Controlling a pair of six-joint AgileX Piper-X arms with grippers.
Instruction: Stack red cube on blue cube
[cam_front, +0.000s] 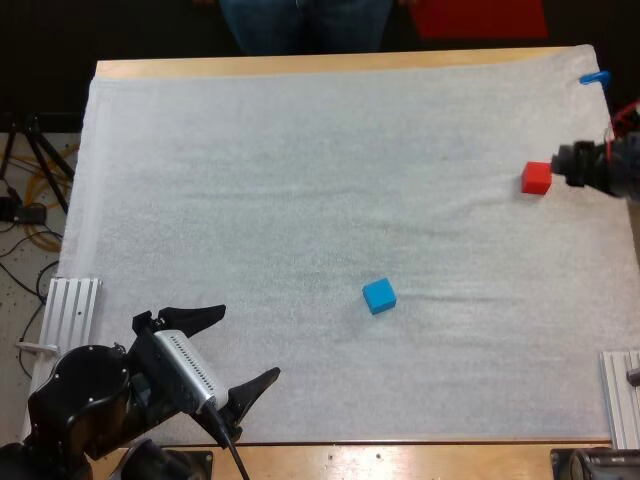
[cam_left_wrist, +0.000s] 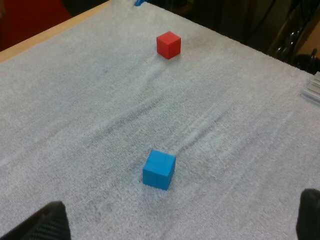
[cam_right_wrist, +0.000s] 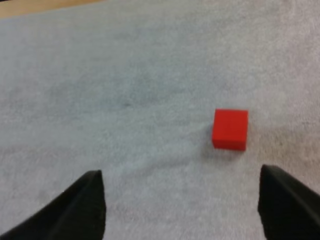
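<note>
The red cube (cam_front: 536, 177) rests on the white mat near its right side, and the blue cube (cam_front: 379, 295) lies closer to the middle front. My right gripper (cam_front: 566, 166) hovers just right of the red cube. In the right wrist view its fingers (cam_right_wrist: 90, 200) stand wide apart, open, with the red cube (cam_right_wrist: 230, 129) a little ahead of the tips and untouched. My left gripper (cam_front: 235, 350) is open at the front left, well short of the blue cube (cam_left_wrist: 159, 169). Farther off in the left wrist view sits the red cube (cam_left_wrist: 168, 44).
A person's legs (cam_front: 305, 20) stand beyond the table's far edge. Metal rails lie at the mat's front left (cam_front: 68, 305) and front right (cam_front: 620, 395). A tripod and cables (cam_front: 30, 180) are on the floor to the left.
</note>
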